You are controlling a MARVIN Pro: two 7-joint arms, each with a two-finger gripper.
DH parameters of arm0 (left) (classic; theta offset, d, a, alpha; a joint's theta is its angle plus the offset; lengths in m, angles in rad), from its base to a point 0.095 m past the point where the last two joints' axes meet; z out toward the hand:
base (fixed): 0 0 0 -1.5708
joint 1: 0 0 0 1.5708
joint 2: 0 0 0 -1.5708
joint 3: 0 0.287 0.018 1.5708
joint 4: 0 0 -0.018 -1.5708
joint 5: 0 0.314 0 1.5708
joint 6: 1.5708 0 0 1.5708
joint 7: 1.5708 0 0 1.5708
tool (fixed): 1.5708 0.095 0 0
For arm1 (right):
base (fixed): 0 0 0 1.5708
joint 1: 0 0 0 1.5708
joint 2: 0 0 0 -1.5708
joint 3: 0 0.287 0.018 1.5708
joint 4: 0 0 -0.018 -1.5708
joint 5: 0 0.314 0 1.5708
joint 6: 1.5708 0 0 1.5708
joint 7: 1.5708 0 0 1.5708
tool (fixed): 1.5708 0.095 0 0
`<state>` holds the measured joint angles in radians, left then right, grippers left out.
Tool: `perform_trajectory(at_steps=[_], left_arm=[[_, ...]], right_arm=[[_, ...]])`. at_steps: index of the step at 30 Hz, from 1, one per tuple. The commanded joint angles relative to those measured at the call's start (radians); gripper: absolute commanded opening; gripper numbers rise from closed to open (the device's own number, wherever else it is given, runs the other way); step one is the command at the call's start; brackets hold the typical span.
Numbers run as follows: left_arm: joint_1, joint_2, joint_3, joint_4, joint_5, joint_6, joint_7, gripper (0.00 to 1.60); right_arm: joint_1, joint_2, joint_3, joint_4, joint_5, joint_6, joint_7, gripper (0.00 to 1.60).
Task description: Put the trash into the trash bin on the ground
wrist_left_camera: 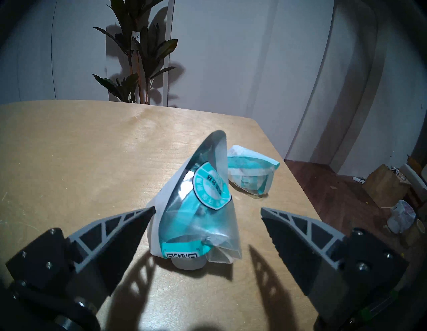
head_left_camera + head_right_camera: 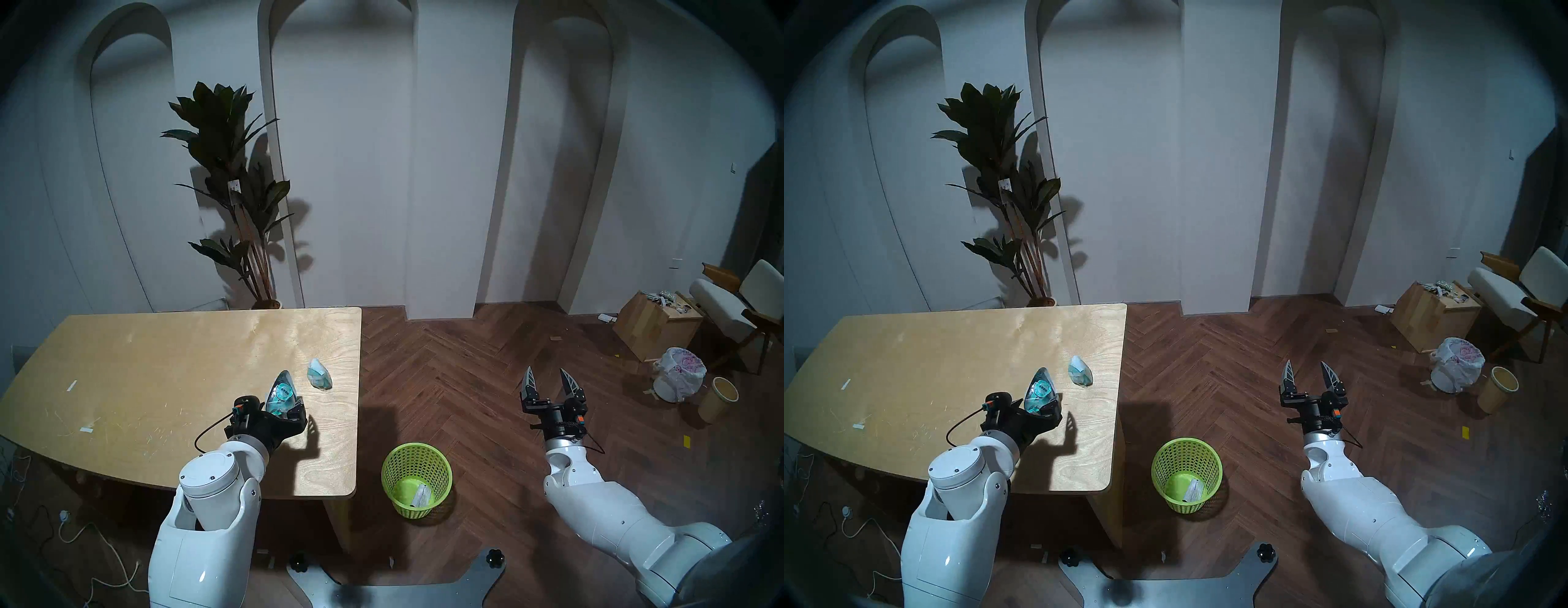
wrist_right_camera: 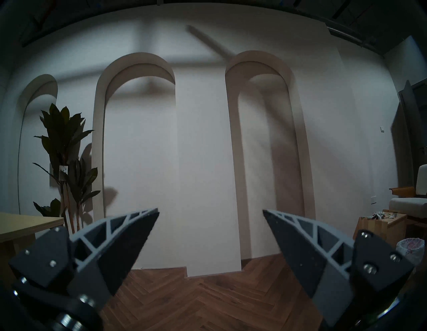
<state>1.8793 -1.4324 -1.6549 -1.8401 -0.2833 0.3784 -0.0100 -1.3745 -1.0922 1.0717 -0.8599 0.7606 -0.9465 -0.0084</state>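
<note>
Left gripper (image 1: 208,210) spread wide on the wooden table (image 2: 148,361), bigger teal wrapper (image 1: 198,208) standing between its fingers, unpinched. Smaller wrapper (image 1: 250,175) just beyond. White packet (image 2: 420,494) inside lime-green bin (image 2: 415,456). Right gripper (image 2: 549,380) spread, empty.

both arms wear glossy white shells with rounded joint housings, small screws and a silver wrist ring. left gripper (image 2: 283,405) and right gripper (image 2: 550,381): black bodies, orange-tipped connectors, thin black looping cables, grey lattice-ribbed fingers (image 1: 115,227) with black inner faces, silver screws. a grey metal base plate carries two black knobs.
</note>
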Motion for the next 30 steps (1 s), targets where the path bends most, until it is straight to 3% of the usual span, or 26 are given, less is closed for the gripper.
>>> perform_trajectory(at_steps=[1,16,17,18,19,20,24,30], left_arm=[[-0.083,0.016,0.012,0.04,0.019,-0.051,-0.009,1.6],[-0.174,0.03,0.057,0.179,0.072,-0.15,-0.02,1.6],[-0.178,0.032,0.06,0.189,0.077,-0.158,-0.021,1.49],[-0.187,0.03,0.064,0.208,0.081,-0.174,-0.021,0.13],[-0.187,0.03,0.064,0.208,0.081,-0.174,-0.021,0.13],[-0.189,0.032,0.067,0.213,0.085,-0.181,-0.022,0.0],[-0.195,0.032,0.075,0.226,0.096,-0.225,-0.024,0.0],[-0.189,0.037,0.086,0.164,0.124,-0.283,-0.016,0.0]], right_arm=[[-0.063,0.044,0.016,-0.117,0.016,-0.004,-0.011,1.6],[-0.18,0.115,0.035,-0.317,0.055,0.035,-0.065,1.6],[-0.186,0.119,0.037,-0.326,0.057,0.04,-0.069,1.6],[-0.205,0.132,0.041,-0.36,0.063,0.055,-0.081,1.6],[-0.205,0.132,0.041,-0.36,0.063,0.055,-0.081,1.6],[-0.208,0.135,0.042,-0.364,0.065,0.06,-0.085,1.6],[-0.244,0.161,0.049,-0.431,0.075,0.096,-0.113,1.6],[-0.289,0.196,0.06,-0.515,0.091,0.152,-0.153,1.6]])
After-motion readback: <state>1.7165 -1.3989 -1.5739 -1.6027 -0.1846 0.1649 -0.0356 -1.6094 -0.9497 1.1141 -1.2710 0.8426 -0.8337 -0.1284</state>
